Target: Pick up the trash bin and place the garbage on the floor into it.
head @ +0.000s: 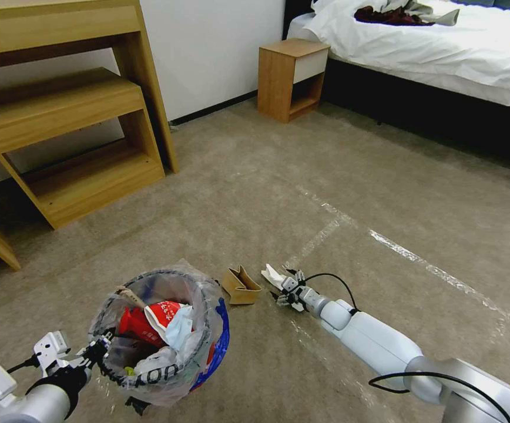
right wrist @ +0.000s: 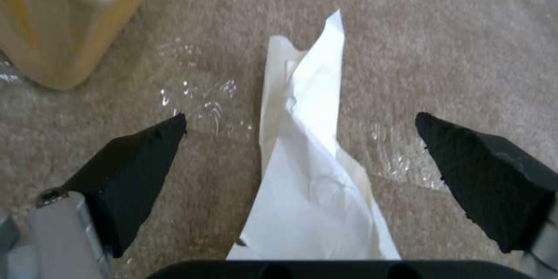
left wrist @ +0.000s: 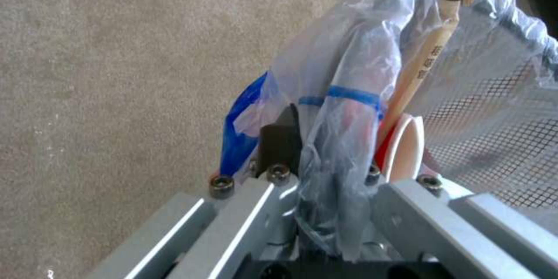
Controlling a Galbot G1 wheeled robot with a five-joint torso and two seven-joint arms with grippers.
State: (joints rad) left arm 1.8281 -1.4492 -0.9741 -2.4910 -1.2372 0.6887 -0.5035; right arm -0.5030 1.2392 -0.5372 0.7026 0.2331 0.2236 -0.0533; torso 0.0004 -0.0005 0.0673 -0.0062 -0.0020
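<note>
Now right tool [right wrist: 299,139] wide, straddling white paper [right wrist: 308,174] lengthwise.

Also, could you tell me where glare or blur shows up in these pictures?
Head view: the tape lines on the floor glint, and straight furniture edges bow. Right wrist view: the white paper is washed out between the open right gripper. Left wrist view: the left gripper on the trash bin looks soft.

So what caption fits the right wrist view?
Open right end effector straddling white paper on the carpet.
</note>
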